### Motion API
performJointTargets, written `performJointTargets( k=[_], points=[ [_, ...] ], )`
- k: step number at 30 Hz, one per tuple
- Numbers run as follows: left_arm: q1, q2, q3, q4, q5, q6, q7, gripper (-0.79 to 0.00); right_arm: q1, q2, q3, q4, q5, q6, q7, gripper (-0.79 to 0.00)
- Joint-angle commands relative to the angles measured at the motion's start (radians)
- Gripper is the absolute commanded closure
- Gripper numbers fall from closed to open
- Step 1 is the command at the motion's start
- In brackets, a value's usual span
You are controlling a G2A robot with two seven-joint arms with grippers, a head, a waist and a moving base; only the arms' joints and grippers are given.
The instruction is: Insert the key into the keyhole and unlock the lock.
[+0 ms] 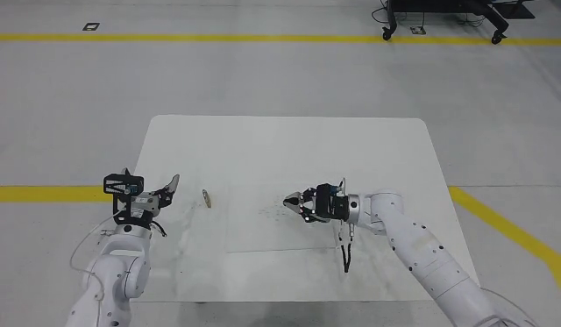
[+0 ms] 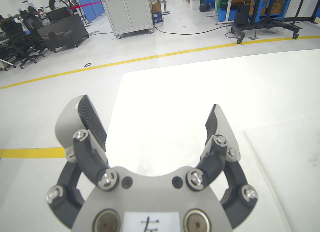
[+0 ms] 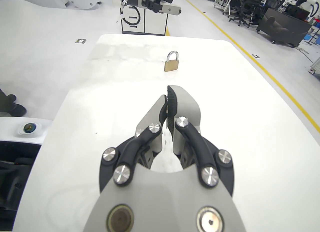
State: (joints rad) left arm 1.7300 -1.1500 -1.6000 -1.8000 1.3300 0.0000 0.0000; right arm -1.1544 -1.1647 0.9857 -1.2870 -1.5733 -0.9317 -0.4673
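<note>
The padlock (image 3: pixel 171 61) stands upright, shackle up, between the spread left claw (image 2: pixel 150 112) and pressed-together right claw (image 3: pixel 167 97).

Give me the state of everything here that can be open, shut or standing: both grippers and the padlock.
Left gripper: open, nothing between its fingers, near the edge of the table.
Right gripper: shut, pads pressed together, well above the table.
Padlock: standing upright on the table, shackle closed, apart from both grippers.
</note>
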Motion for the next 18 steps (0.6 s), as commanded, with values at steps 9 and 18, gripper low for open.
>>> performJointTargets(
  k=[9,18],
  points=[
    [0.0,0.0,0.0,0.0,0.0,0.0,0.0,-0.785,0.039,0.013,-0.118,0.089,0.312,-0.081,-0.31,0.0],
    [0.004,-0.002,-0.007,-0.009,-0.113,-0.07,0.011,-0.785,0.042,0.016,-0.123,0.094,0.315,-0.081,-0.312,0.0]
  ],
)
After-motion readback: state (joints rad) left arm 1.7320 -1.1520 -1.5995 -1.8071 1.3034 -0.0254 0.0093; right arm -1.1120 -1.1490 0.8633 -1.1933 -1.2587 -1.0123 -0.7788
